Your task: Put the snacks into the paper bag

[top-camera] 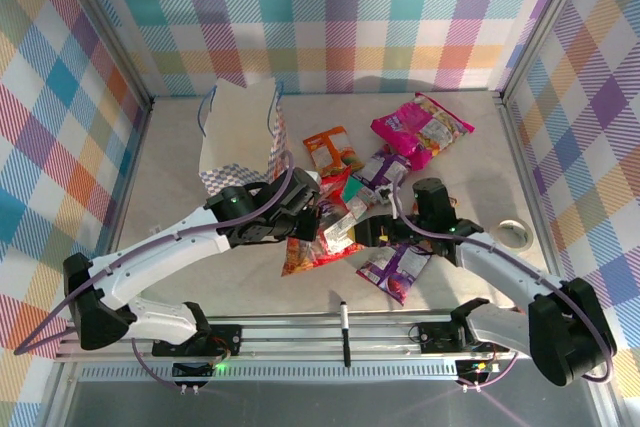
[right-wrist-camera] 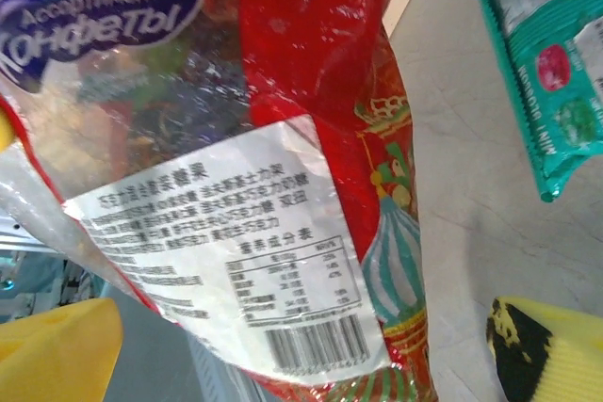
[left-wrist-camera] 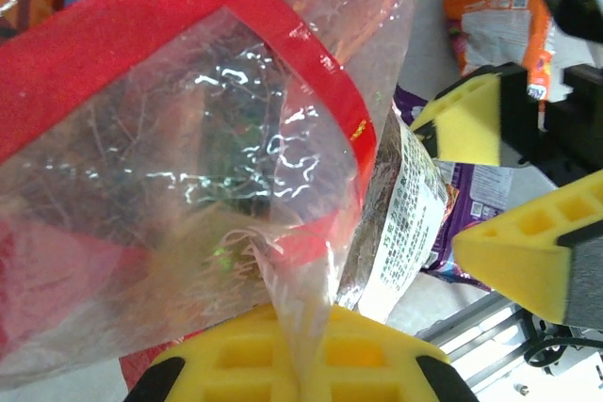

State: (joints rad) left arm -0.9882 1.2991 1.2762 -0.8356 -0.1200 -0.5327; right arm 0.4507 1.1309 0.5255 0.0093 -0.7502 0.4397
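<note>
Mostly undone: left fingers (left-wrist-camera: 298, 350) pinch the red packet (left-wrist-camera: 141, 35) by its edge mid-pile; right fingers (top-camera: 359, 232) spread wide beside it. Purple (top-camera: 396, 269), orange (top-camera: 334, 151) and pink packets (top-camera: 421, 127) lie on the table (top-camera: 170, 182). Paper bag (top-camera: 240, 132) stands behind; no snack seen inside.

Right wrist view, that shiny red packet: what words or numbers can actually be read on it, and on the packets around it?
"Ассортимент", "Конфеты": white letters on the blue oval of the red packet; the second word's first letter is cut off.
Chinese print and a table on its white label: too small to read.
Digits under the barcode: unreadable.
Print on the teal packet: blurred.
Print on the orange packet, left wrist view: blurred.
</note>
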